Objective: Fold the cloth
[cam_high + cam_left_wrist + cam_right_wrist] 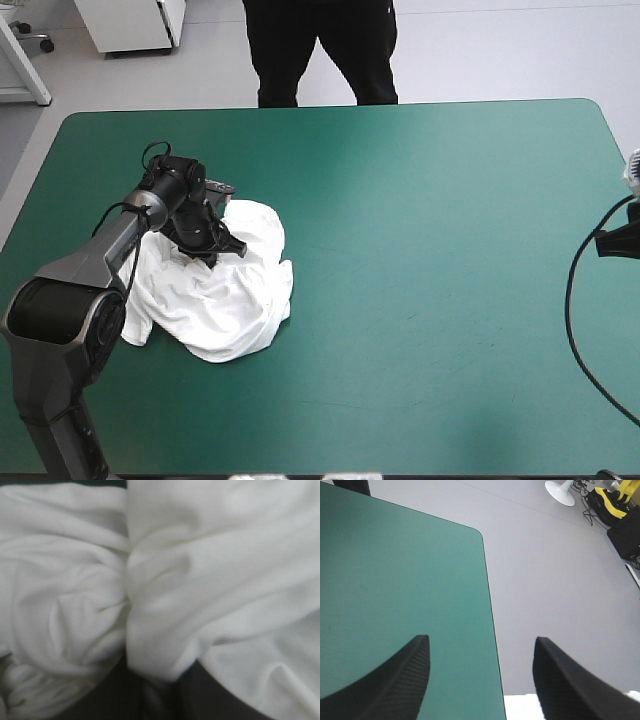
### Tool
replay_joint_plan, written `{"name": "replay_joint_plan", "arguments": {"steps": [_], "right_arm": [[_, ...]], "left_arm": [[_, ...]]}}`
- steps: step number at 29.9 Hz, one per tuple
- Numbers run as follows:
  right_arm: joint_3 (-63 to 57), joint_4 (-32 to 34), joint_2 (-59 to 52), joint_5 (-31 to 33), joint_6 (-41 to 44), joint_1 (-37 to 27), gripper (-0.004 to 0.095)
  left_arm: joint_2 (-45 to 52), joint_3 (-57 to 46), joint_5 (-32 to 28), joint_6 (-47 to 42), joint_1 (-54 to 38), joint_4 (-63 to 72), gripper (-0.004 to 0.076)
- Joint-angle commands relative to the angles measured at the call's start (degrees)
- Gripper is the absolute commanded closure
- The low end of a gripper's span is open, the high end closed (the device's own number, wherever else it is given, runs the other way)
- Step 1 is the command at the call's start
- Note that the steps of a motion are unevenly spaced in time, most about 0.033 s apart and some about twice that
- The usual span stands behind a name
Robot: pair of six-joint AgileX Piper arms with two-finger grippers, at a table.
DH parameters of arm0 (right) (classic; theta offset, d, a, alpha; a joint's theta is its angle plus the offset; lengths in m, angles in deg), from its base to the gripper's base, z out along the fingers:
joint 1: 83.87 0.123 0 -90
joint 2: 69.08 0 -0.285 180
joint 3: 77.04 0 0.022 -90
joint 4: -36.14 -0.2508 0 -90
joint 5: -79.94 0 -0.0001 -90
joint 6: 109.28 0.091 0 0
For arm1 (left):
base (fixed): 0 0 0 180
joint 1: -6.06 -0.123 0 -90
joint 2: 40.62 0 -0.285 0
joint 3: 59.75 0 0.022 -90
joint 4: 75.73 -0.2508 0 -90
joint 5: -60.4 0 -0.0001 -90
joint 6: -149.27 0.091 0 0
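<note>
White T-shirt (225,310) lies crumpled under left gripper (215,245), held in its jaws; right gripper (481,639) gapes above table (395,580) corner.

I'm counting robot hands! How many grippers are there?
2. The left gripper is down on the T-shirt; the right gripper is open, at the table edge.

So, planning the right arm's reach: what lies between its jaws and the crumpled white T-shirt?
Only bare teal-green table cover, in the high view, up to the crumpled white T-shirt.
</note>
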Motion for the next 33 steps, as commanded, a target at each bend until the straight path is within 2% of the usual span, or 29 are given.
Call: {"name": "replay_joint_plan", "arguments": {"steps": [1, 6, 10, 17, 23, 30, 32, 33], "right_arm": [[1.5, 3.1, -0.4, -0.3, -0.3, -0.1, 0.0341], [1.5, 2.8, -0.4, -0.3, -0.1, -0.1, 0.0341], [1.5, 2.5, -0.4, -0.3, 0.2, -0.1, 0.0341], [1.5, 1.2, -0.4, -0.3, 0.4, -0.1, 0.0341], [1.5, 1.0, -0.4, -0.3, 0.4, -0.1, 0.0341], [1.5, 1.0, -0.4, -0.3, 0.5, -0.1, 0.0341], [1.5, 0.8, -0.4, -0.3, 0.6, -0.1, 0.0341], [1.5, 0.9, -0.4, -0.3, 0.6, -0.1, 0.0341]], "left_arm": [[2.1, 0.5, 0.0, 1.9, 1.2, 6.7, 0.0733], [2.8, 4.1, 0.7, 3.5, 8.5, 8.8, 0.0733], [2.3, 9.5, -1.4, 3.5, 16.4, 8.9, 0.0733], [-3.9, 22.7, -1.2, 3.3, 25.4, 11.0, 0.0733], [-9.2, 30.5, -1.7, 6.1, 29.1, 19.3, 0.0733], [-10.1, 32.5, -2.5, 6.0, 30.9, 19.4, 0.0732], [-9.5, 32.5, -1.4, 5.9, 30.9, 19.0, 0.0714], [-9.2, 32.5, -0.4, 5.9, 30.9, 18.7, 0.0678]]}}
